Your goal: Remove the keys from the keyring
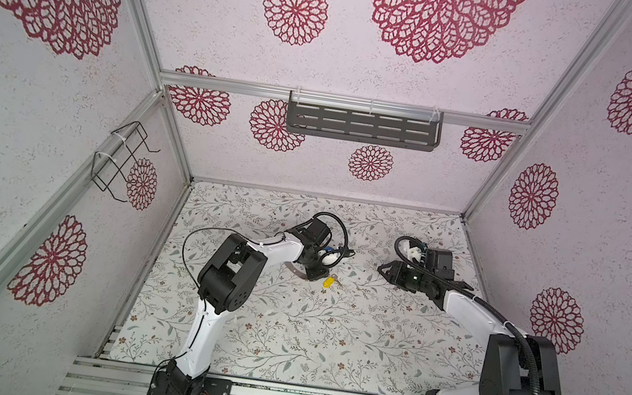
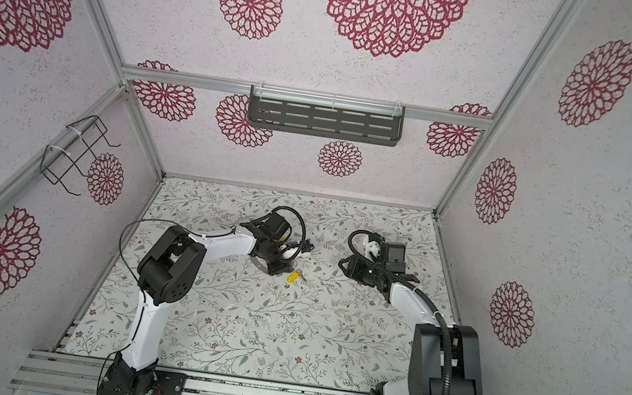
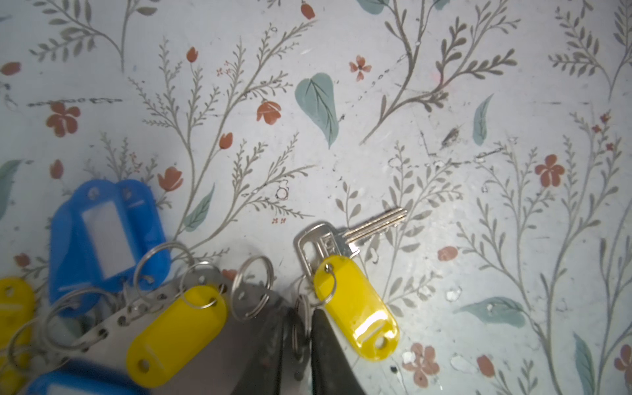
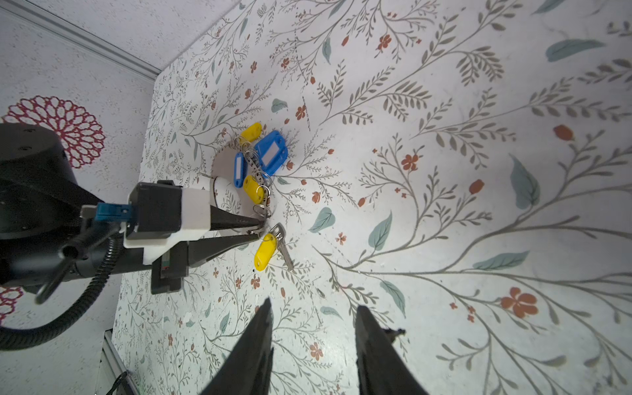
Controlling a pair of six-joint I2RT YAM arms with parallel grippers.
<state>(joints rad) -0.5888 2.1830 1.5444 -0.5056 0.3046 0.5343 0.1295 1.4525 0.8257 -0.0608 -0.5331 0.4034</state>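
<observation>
Keys (image 4: 271, 153), yellow and blue tags, crowd grey keyring (image 3: 236, 345); left hand (image 3: 302, 313) pinches one metal loop (image 3: 296, 337), right hand (image 4: 314, 304) half-open.

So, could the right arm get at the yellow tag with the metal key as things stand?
Probably yes. The yellow tag lies on bare table ahead of the right gripper, jaws open and empty. But the left gripper pinches a small metal ring right beside it.

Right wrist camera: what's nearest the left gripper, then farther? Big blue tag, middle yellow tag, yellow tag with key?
Left gripper, shut on a small metal ring:
1. yellow tag with key, at its tips.
2. middle yellow tag, mid-cluster.
3. big blue tag, deeper in.
</observation>
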